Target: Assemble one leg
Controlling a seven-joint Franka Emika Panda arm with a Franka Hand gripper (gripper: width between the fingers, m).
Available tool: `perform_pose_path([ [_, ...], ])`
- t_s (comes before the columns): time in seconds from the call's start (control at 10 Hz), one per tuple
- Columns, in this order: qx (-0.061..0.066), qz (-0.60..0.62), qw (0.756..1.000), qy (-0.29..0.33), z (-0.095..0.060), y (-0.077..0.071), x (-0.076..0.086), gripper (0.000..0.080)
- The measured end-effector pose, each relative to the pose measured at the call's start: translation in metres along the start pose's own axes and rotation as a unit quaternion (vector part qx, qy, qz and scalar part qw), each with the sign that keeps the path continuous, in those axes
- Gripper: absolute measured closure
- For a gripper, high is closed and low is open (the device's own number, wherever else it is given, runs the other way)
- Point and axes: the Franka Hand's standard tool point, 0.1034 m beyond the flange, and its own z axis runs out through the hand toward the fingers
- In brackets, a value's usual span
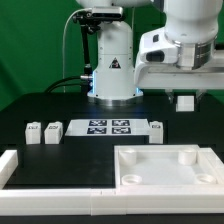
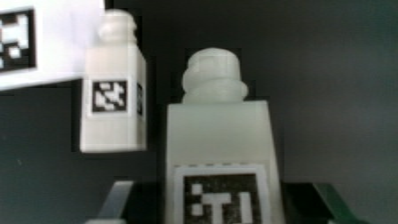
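My gripper (image 2: 221,205) is shut on one leg (image 2: 221,140), a stubby white block with a black-and-white tag, its rounded peg end pointing away from the wrist. One finger (image 2: 121,200) shows on each side of it. In the exterior view this leg (image 1: 185,100) hangs under the hand at the right, a little above the table. A second leg (image 2: 114,92) lies on the black table just beyond it, beside the marker board (image 2: 29,45); it also shows in the exterior view (image 1: 157,129). Two more legs (image 1: 33,131) (image 1: 53,129) lie at the exterior view's left.
The marker board (image 1: 108,127) lies at the table's middle. The large flat white panel (image 1: 150,172) with round corner holes lies at the front right. A white L-shaped fence (image 1: 20,172) runs along the front left. The arm's base (image 1: 112,75) stands behind the board.
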Motion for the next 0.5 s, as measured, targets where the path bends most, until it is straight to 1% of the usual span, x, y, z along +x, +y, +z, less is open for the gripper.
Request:
perform_pose_path([
  [0.1, -0.002, -0.015, 0.999, 0.048, -0.007, 0.006, 0.003, 0.0509],
  [0.3, -0.009, -0.046, 0.988, 0.148, -0.025, 0.006, 0.017, 0.0509],
  [0.4, -0.007, -0.056, 0.981, 0.184, -0.036, 0.008, 0.024, 0.0509],
  [0.5, 0.001, -0.065, 0.969, 0.238, -0.048, 0.01, 0.036, 0.0509],
])
